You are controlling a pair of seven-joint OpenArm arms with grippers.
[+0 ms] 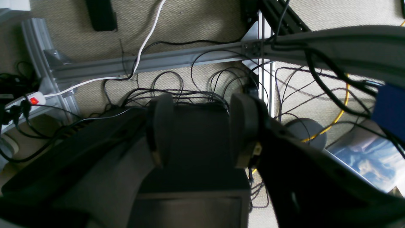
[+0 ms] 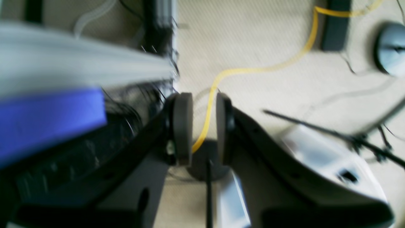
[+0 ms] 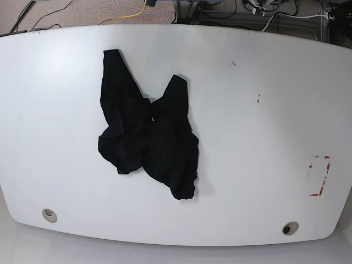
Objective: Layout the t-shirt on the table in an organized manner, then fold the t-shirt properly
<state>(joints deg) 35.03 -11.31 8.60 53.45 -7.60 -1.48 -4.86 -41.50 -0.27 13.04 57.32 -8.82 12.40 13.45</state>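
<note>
A crumpled black t-shirt (image 3: 146, 137) lies left of centre on the white table (image 3: 247, 121), untouched. Both grippers, left (image 1: 201, 129) and right (image 2: 204, 128), hang empty, jaws apart, off the table. Layout hasn't begun; next, probably reach for the shirt's edges.

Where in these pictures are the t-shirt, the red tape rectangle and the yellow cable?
t-shirt (image 3: 148, 140): base view, crumpled middle.
red tape rectangle (image 3: 320, 176): base view, broken outline.
yellow cable (image 2: 253, 70): right wrist view, curved stretch on the floor.
</note>
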